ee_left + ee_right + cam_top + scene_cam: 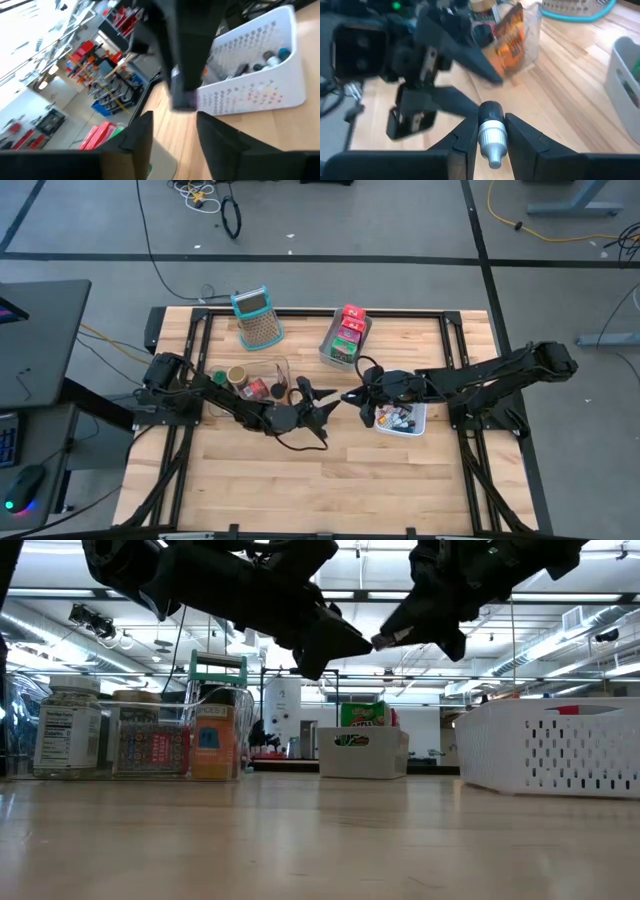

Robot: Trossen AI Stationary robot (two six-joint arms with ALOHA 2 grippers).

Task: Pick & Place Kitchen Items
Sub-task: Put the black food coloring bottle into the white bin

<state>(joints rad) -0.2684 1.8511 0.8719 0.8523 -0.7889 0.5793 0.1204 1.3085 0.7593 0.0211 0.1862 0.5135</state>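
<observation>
Above the table's middle my two grippers face each other. My right gripper is shut on a small bottle with a silver-grey part and a dark end. My left gripper stands open just left of it, and its fingers are spread apart and clear of the bottle. More kitchen items sit in three places. Jars are in a clear container, packets are in a grey bin, and small bottles are in a white basket. My right gripper pinches the small bottle between its two fingers at the silver-grey part. The fingers come from the table's right, slanting a little down, and lie along the bottle. Its dark end sticks out past them toward my left gripper. The bottle is lifted clear of the table.
A metal grater with a teal handle lies at the far left of the table. The clear container stands left, the grey bin far centre and the white basket right. Bare wood lies near the front edge.
</observation>
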